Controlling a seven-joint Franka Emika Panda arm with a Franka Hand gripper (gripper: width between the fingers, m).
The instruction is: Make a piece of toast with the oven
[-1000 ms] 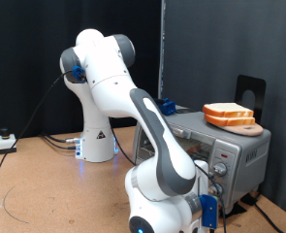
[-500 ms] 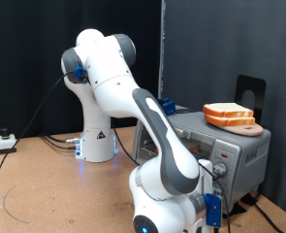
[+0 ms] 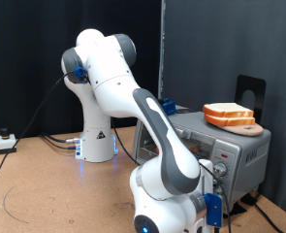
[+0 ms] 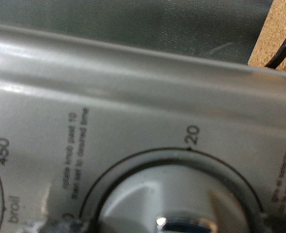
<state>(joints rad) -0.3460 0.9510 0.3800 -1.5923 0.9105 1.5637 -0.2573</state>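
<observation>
Reaching low, arm [image 3: 157, 146] bent toward oven [image 3: 220, 146] knob [image 4: 172, 199].

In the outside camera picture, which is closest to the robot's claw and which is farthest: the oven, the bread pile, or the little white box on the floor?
The claw itself is hidden low behind the arm, at the oven's front.
1. Oven, right beside it.
2. Bread pile, on the oven's top.
3. White box, far at the exterior view's left.

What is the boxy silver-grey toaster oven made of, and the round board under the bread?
The boxy silver-grey toaster oven looks like brushed metal: dull grey sheen, with printed numbers in the wrist view. The round tan board under the stacked bread slices looks like wood, though that is uncertain.
</observation>
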